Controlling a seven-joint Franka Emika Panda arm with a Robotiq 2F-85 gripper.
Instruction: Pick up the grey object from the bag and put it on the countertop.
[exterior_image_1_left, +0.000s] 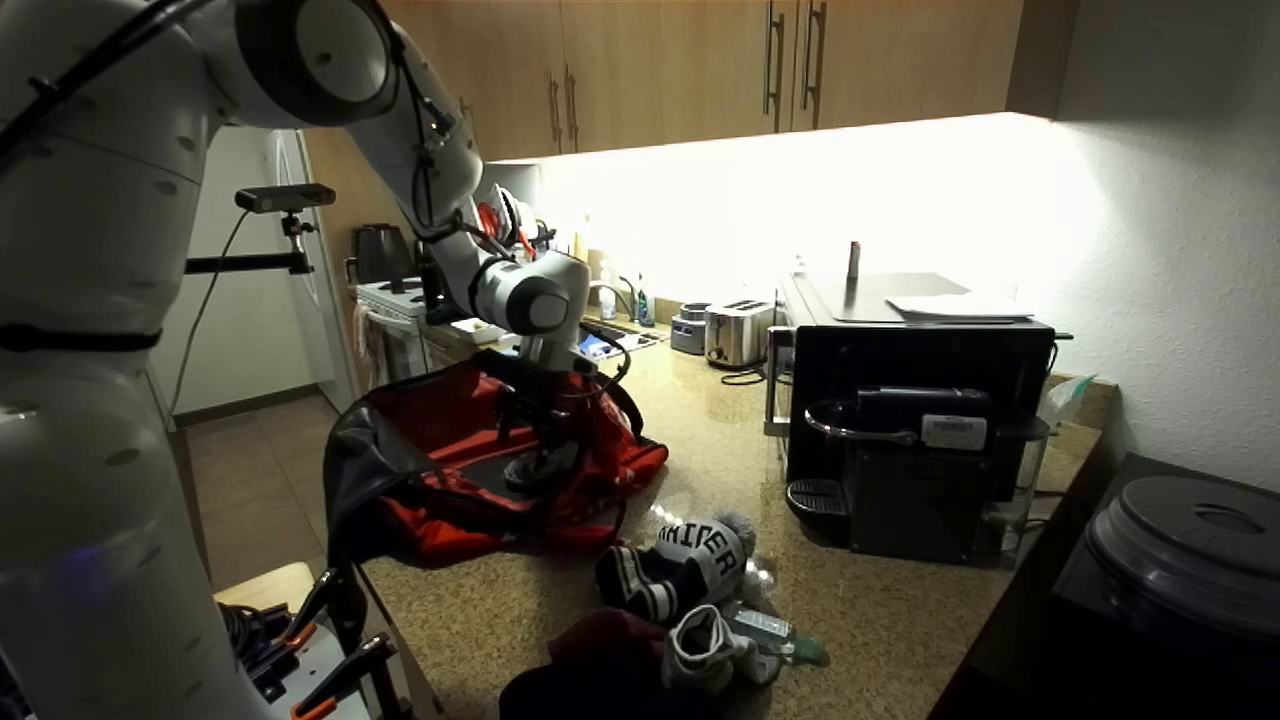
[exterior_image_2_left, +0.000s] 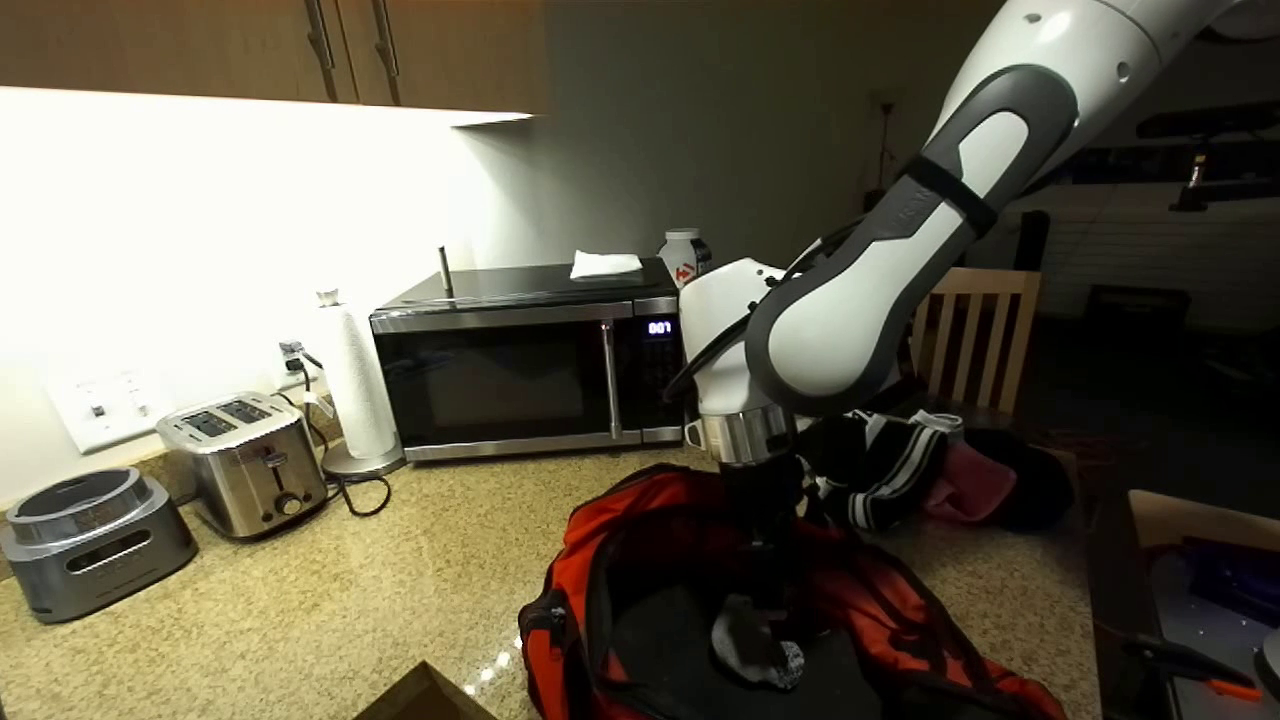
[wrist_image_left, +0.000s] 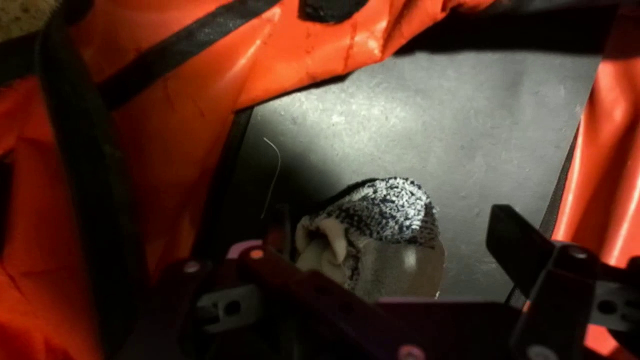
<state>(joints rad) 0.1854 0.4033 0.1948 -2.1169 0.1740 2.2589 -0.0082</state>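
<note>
The grey object (exterior_image_2_left: 740, 645) is a small rounded soft lump, like a rolled sock. It lies on the dark floor inside the red and black bag (exterior_image_2_left: 575, 560). It shows dark and small in an exterior view (exterior_image_1_left: 525, 474); the bag (exterior_image_1_left: 460, 545) lies open there. In the wrist view the grey object (wrist_image_left: 395, 215) has a speckled black-and-white end and a pale opening. My gripper (wrist_image_left: 392, 225) points down into the bag, its fingers wide apart on either side of the object. The near part of the object is hidden behind the gripper. The bag rests on the speckled tan countertop (exterior_image_1_left: 840, 625).
A knit hat (exterior_image_1_left: 705, 555), a small grey shoe (exterior_image_1_left: 697, 650) and a green-ended bottle (exterior_image_1_left: 785, 638) lie beside the bag. A black coffee machine (exterior_image_1_left: 910, 490), a microwave (exterior_image_2_left: 500, 385), a toaster (exterior_image_2_left: 250, 470) and a paper towel roll (exterior_image_2_left: 360, 390) stand along the counter. A cardboard corner (exterior_image_2_left: 425, 695) shows in front.
</note>
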